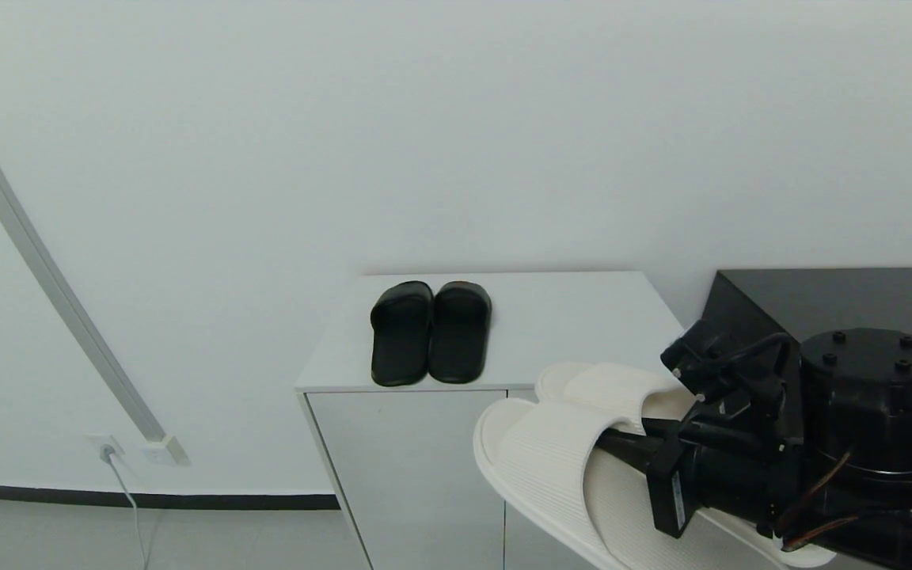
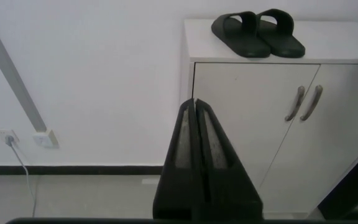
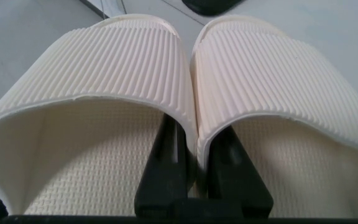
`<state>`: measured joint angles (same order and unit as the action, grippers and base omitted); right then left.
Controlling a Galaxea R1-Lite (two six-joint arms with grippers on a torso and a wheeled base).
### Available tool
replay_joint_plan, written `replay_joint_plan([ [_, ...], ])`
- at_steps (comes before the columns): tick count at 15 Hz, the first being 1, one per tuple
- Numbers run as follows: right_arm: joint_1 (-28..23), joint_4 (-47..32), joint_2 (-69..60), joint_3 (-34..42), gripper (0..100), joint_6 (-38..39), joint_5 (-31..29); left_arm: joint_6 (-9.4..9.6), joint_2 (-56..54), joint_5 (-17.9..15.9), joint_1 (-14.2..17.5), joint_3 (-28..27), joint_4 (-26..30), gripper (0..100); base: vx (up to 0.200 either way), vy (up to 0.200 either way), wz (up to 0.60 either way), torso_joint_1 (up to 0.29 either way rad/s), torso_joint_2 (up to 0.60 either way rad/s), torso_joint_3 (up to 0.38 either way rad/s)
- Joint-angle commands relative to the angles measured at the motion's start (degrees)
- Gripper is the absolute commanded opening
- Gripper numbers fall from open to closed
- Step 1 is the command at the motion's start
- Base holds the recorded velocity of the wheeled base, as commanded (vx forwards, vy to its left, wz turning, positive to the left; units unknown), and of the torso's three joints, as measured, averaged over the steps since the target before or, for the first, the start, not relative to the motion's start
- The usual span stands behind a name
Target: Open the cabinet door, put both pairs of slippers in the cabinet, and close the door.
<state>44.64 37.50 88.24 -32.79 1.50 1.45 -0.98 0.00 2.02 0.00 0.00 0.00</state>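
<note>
Nearest to you, in the lower right of the head view, your right gripper has the white slippers. One finger goes under each strap. The two fingers are closed down to a narrow gap on the two inner strap walls, which press together between them (the right wrist view shows this pinch clearly). The pair hangs side by side with toes pointing away from you. In the picture its toes overlap the middle of the cabinet's front edge; you cannot tell how far off the door they are.

Your left gripper has its fingers pressed flat together with nothing between them. It points at the cabinet's left door.

Both cabinet doors are shut. Two upright bar handles sit just beside each other at the centre seam.

The black slippers lie on the cabinet top, at lower centre of the head view. They touch along their inner sides, and their near ends lie just back from the front edge. The bare top to their right runs to the right edge.

A black surface stands near that right edge. Left of the cabinet, open floor and bare wall give you room. Farther off at lower left are a wall socket with a hanging cable, and a grey conduit slanting up the wall.
</note>
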Motion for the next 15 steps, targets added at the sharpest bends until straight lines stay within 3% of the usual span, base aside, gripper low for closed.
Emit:
replay_joint_plan([
  [1, 0.01, 0.03, 0.18, 0.01, 0, -0.01, 0.04, -0.08, 0.09, 0.0, 0.0, 0.0, 0.0, 100, 0.0, 0.0, 0.0, -0.159, 0.37, 0.198],
  [15, 0.09, 0.03, 0.27, 1.15, 0, -0.8, 0.13, 0.01, 0.09, 0.0, 0.0, 0.0, 0.0, 100, 0.0, 0.0, 0.0, -0.206, 0.5, 0.292],
])
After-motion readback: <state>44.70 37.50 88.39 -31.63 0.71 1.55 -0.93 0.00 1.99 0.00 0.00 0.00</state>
